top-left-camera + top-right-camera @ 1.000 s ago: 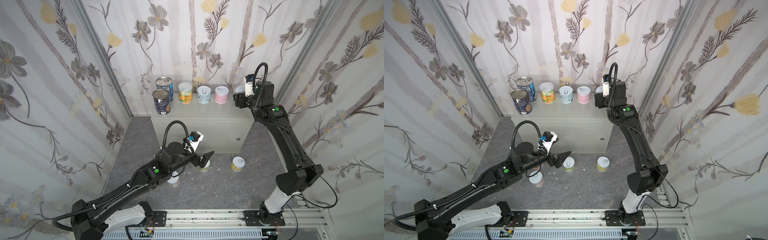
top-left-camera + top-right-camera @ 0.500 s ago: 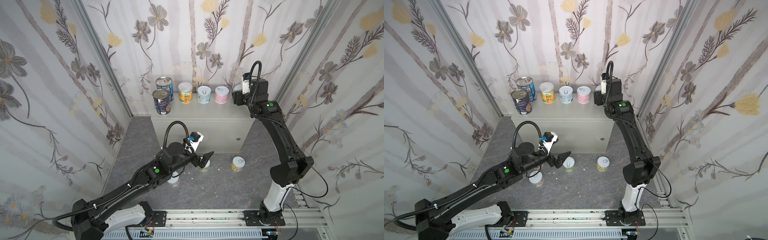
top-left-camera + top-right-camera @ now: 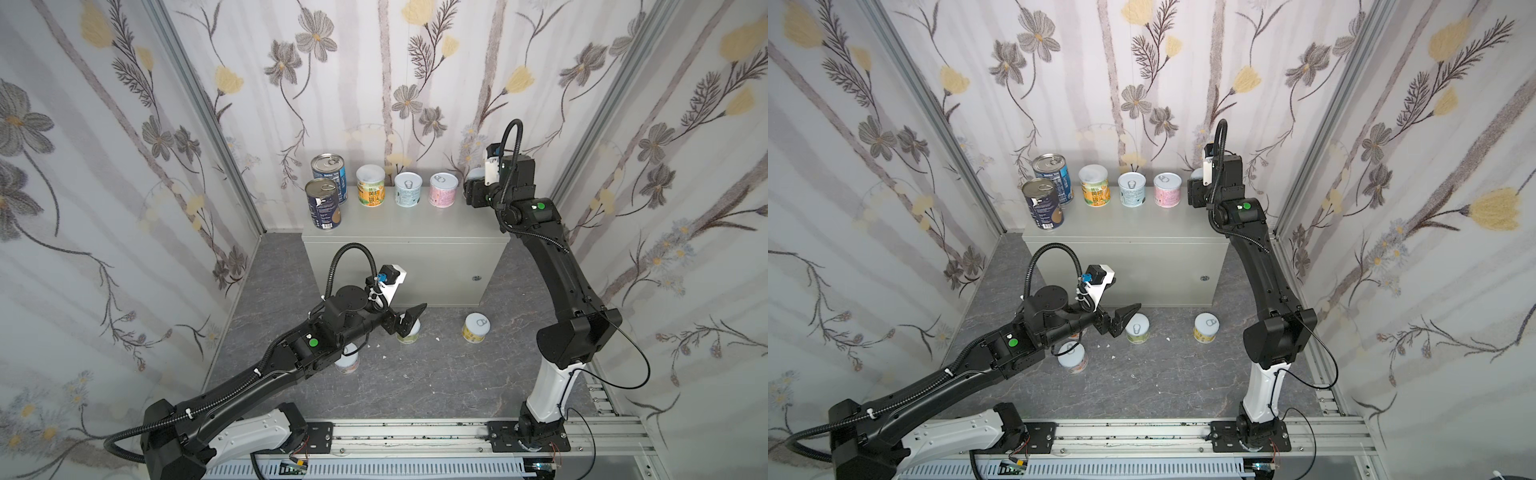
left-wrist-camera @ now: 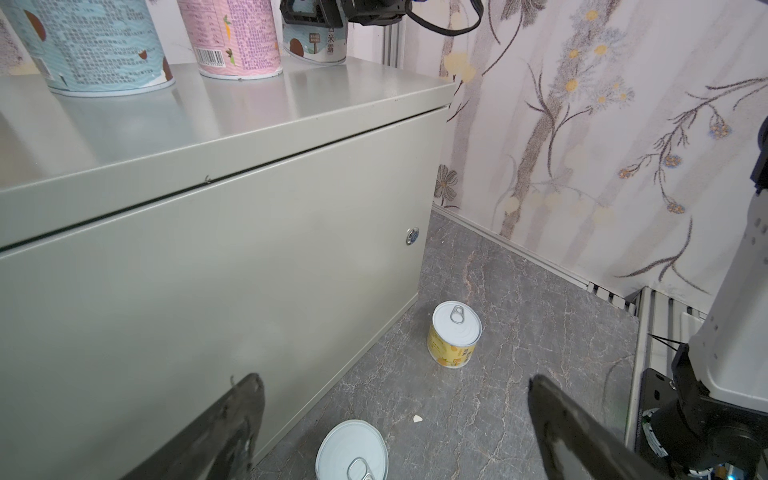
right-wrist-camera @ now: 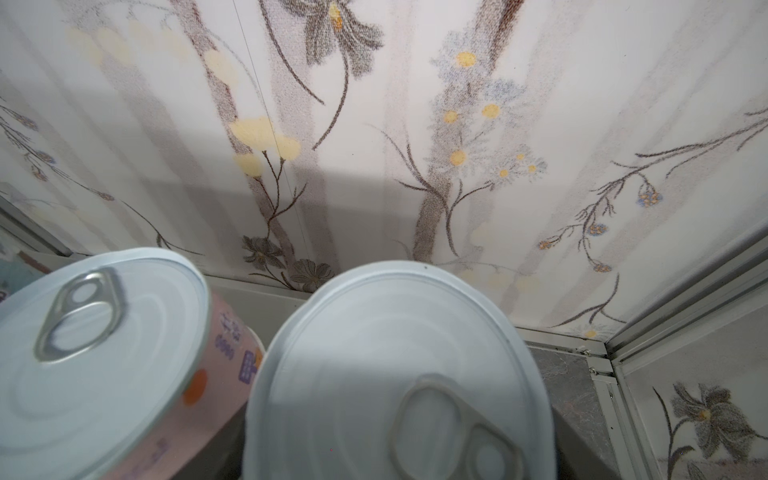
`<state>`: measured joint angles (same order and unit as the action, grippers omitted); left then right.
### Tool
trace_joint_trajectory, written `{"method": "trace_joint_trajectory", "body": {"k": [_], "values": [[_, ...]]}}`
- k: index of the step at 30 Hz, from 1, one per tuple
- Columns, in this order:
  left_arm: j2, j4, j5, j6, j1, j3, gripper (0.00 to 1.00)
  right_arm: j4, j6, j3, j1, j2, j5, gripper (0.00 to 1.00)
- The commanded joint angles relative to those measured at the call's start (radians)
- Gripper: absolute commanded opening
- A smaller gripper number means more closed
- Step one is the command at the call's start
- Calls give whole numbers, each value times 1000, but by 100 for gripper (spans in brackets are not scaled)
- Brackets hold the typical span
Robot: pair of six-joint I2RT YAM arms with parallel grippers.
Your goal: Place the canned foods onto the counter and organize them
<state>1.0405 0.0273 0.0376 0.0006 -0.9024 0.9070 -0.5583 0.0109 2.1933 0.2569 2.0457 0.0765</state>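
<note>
You are looking at the light-grey metal desk (image 3: 415,226) standing against the back wall, a small round lock (image 4: 412,237) on its front, and six cans are sitting along the rear of its flat top. At the left end two taller dark-blue cans (image 3: 323,205) with bare metal pull-tab lids are standing one behind the other. Beside them an orange-labelled can (image 3: 370,189), a pale-blue can (image 3: 408,191) and a pink can (image 3: 443,191) are lining up in a row, all short with white lids. Your right gripper (image 3: 473,187) is gripping a sixth can (image 4: 316,41) at the right end of that row, just beside the pink can; its label is showing blue and white, its white lid (image 5: 395,374) is filling the right wrist view, and its base is sitting at the desk top. Your left gripper (image 3: 409,318) is hovering high over the dark marbled floor (image 3: 415,382) with its jaws spread wide, holding nothing, well above a green-labelled can (image 3: 1137,330). A yellow can (image 3: 475,328) is standing further right on the floor, near the desk's front, and another white-lidded can (image 3: 1072,359) is standing partly under the left arm.
</note>
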Motion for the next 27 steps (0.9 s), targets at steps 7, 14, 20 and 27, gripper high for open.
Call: {"method": "trace_joint_trajectory", "body": {"k": [7,14,20,27], "values": [[-4,27,-12,7,0,-4,100,-35,25,31,-1,-16,-7,71],[3,31,-8,7,0,-5,100,-35,16,33,-1,-13,35,81],[0,29,-9,7,0,-5,100,-33,6,33,-2,-10,42,83],[-2,28,-11,7,0,-5,100,-21,0,33,-1,2,89,80]]}}
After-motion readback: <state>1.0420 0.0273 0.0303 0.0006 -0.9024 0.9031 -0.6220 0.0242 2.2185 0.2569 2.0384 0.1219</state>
